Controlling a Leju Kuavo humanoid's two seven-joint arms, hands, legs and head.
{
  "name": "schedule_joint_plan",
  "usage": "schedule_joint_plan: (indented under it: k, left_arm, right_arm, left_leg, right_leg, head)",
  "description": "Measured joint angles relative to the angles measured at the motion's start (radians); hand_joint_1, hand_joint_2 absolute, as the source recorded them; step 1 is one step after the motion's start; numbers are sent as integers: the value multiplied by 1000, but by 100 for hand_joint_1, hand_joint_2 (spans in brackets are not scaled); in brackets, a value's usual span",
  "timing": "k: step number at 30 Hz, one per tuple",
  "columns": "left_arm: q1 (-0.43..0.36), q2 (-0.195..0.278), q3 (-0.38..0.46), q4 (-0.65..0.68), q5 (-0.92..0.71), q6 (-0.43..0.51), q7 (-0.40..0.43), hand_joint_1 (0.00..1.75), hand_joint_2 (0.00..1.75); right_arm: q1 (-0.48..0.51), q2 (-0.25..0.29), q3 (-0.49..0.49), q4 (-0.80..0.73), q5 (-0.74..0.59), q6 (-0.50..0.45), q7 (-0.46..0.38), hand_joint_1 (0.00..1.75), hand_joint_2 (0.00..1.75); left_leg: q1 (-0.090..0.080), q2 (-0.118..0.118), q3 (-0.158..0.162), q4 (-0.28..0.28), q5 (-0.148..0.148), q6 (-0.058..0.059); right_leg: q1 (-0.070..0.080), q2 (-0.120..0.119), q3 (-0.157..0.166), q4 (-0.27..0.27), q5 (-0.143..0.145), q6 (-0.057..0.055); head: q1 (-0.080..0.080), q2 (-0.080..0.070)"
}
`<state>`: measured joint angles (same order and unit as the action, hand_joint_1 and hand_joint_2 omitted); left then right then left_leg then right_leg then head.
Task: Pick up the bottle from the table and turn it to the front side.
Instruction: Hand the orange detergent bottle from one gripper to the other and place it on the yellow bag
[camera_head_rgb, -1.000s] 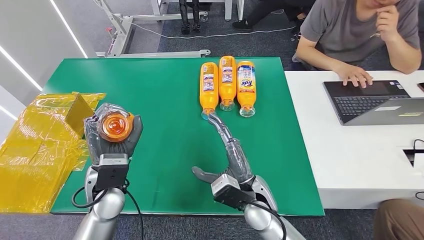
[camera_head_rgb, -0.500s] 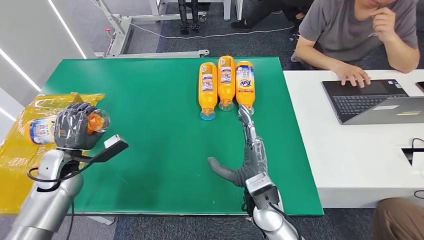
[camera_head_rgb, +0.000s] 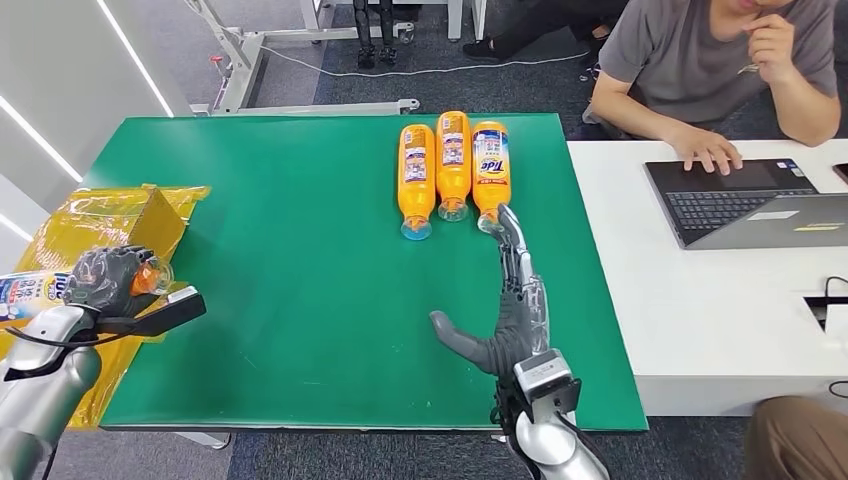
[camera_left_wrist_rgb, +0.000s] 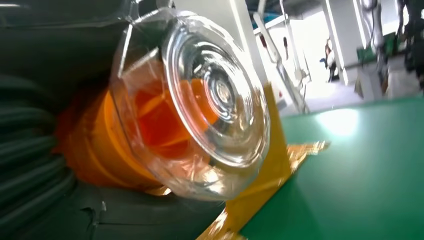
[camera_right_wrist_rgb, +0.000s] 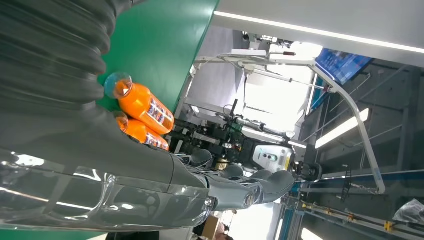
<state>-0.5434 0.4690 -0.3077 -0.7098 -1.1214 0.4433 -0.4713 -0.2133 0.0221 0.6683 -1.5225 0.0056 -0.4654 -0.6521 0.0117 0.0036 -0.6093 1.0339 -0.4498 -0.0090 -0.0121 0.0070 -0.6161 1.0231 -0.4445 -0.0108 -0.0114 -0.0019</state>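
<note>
I have my right hand (camera_head_rgb: 510, 300) stretched flat over the green worktop (camera_head_rgb: 300, 250), fingers spread and grasping nothing, its fingertips reaching up the middle of the frame to just below the clear cap of the rightmost bottle (camera_head_rgb: 490, 175) in a row of three. That bottle lies with its long axis running up and down the frame, cap end toward my hand and base pointing away; it is the only one showing the big brand label, while the middle bottle (camera_head_rgb: 453, 160) and the leftmost bottle (camera_head_rgb: 416, 175), lying pressed side by side with it, show small-print labels. So my right hand is the nearer one for that row, and I would judge that any grasp there has to come along the bottle's length from the cap end. My left hand (camera_head_rgb: 105, 278), at the lower left edge of the frame, is clenched around a held bottle (camera_head_rgb: 30, 288) lying roughly across the frame, label end out to the left, cap to the right, over the cardboard box covered in crinkled yellow film. In the left wrist view its cap (camera_left_wrist_rgb: 215, 95) is a clear, glossy ribbed dome over smooth orange plastic. The bottles look rigid and slick, the worktop matte.
</note>
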Motion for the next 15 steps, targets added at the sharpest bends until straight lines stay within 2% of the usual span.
schedule_joint_plan:
  k: [10,15]
  left_arm:
    - [-109,-27,-108,188,-126,-74,10,175,175]
    - [-172,-59,-217,235,-280,-129,26,175,175]
  right_arm:
    - [8,0,0,-18,-12,-28,5,0,175]
    - [27,4,0,-30,94,-100,17,0,175]
  left_leg:
    - [0,-1,0,0,0,0]
    - [0,-2,0,0,0,0]
  right_leg:
    - [0,-1,0,0,0,0]
    - [0,-2,0,0,0,0]
  head:
    - [0,0]
    - [0,0]
